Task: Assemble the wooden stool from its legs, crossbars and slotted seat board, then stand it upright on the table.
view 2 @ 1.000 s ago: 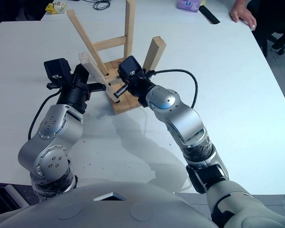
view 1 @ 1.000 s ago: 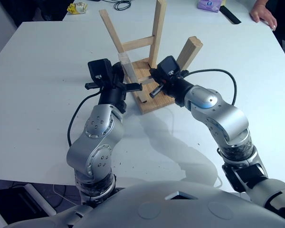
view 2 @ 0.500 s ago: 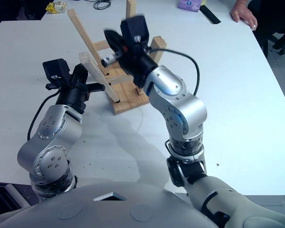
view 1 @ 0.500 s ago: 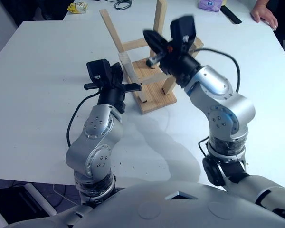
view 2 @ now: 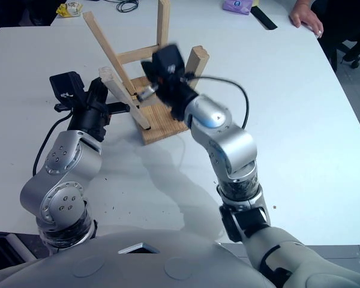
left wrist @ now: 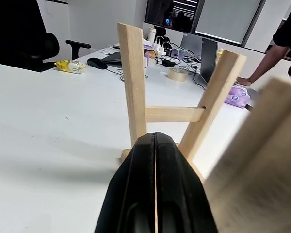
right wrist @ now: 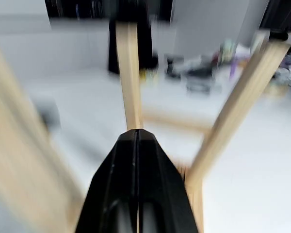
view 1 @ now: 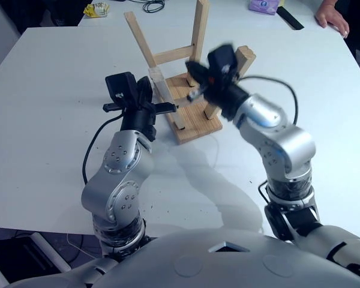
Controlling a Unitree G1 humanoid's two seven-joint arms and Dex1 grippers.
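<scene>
Toward the white table's [view 1: 54,84] far edge the pale wooden stool [view 1: 174,55] sits inverted — slotted seat board [view 2: 158,129] down, legs [view 1: 199,27] up. Our left gripper [left wrist: 155,141] waits beside a near leg and our right gripper [right wrist: 137,138] hangs among the legs, both pressed together. We judge assembly nearly done — next: open, grasp, flip upright.

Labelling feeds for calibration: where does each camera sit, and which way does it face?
Left eye view: head, facing forward and down at the upturned stool on the table; both arms show.
Right eye view: beside it, same scene.
Left wrist view: left wrist, looking along the left tool at two legs and a crossbar.
Right wrist view: right wrist, looking along the right tool at stool legs.
All four share the stool.
</scene>
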